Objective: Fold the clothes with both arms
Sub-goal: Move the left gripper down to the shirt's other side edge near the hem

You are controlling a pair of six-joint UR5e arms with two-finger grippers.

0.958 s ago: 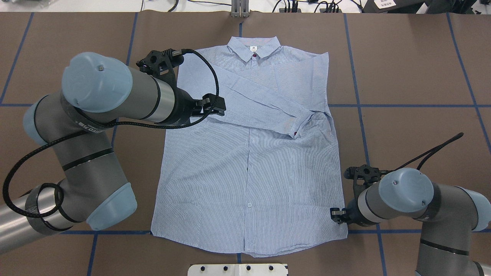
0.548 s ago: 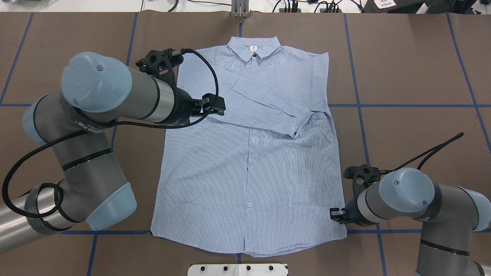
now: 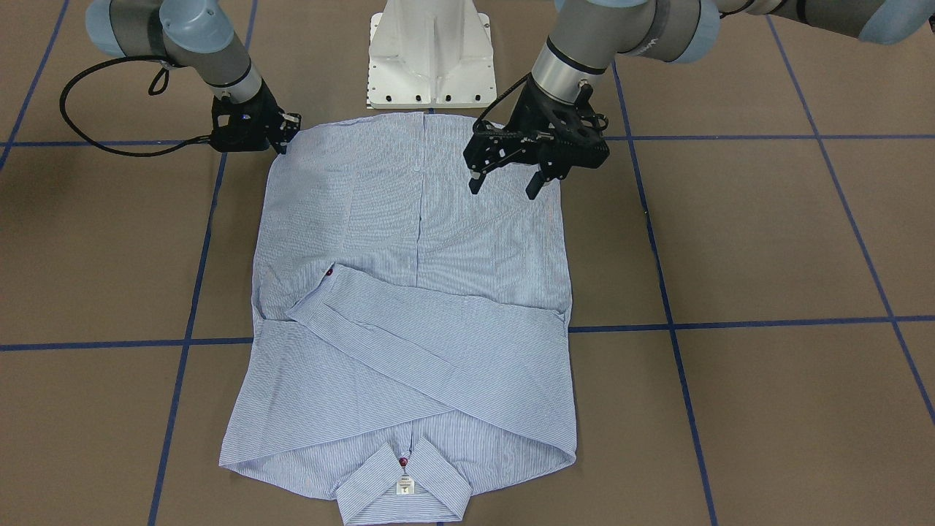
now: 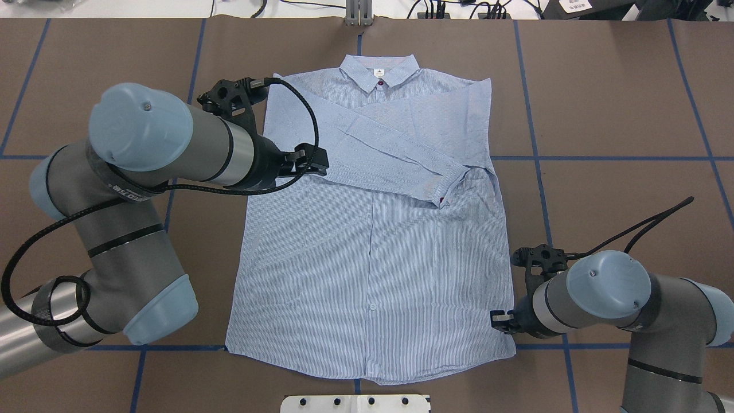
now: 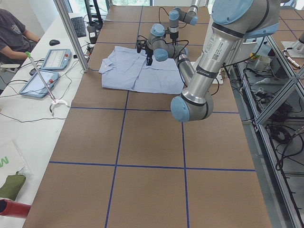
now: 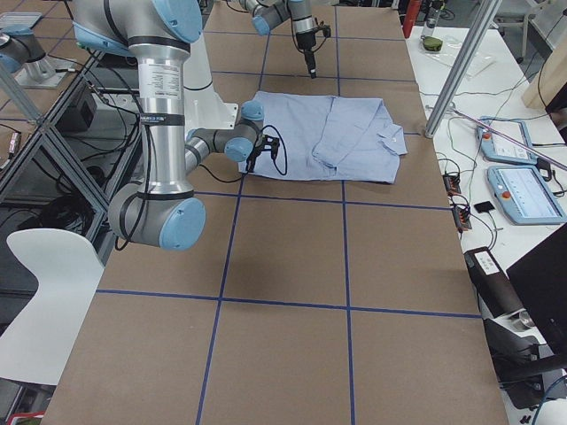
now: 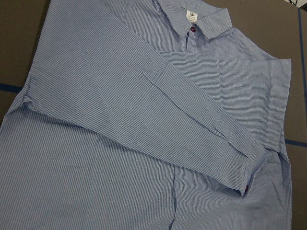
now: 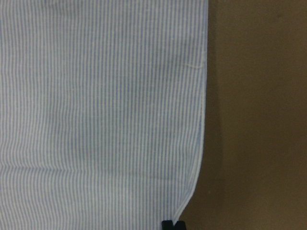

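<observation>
The blue-and-white striped shirt (image 4: 373,241) lies flat and front-up on the brown table, collar (image 3: 404,478) away from the robot. Both sleeves are folded across its chest (image 7: 144,120). My left gripper (image 3: 504,187) hangs open and empty above the shirt's left side, below the armpit (image 4: 314,162). My right gripper (image 4: 498,321) sits low at the hem's right corner (image 3: 283,142). In the right wrist view its fingertips (image 8: 172,224) meet at the cloth's corner (image 8: 184,206), shut on the shirt.
The white pedestal base (image 3: 431,51) stands just behind the hem. Blue tape lines (image 4: 625,158) cross the brown table. Cables and a bracket (image 4: 358,14) line the far edge. A person (image 5: 14,28) sits by tablets (image 5: 52,59) beyond a metal post (image 5: 71,33).
My left gripper has drifted a little toward the shirt's left edge. My right gripper has shifted slightly inward, and the hem corner has come in with it.
</observation>
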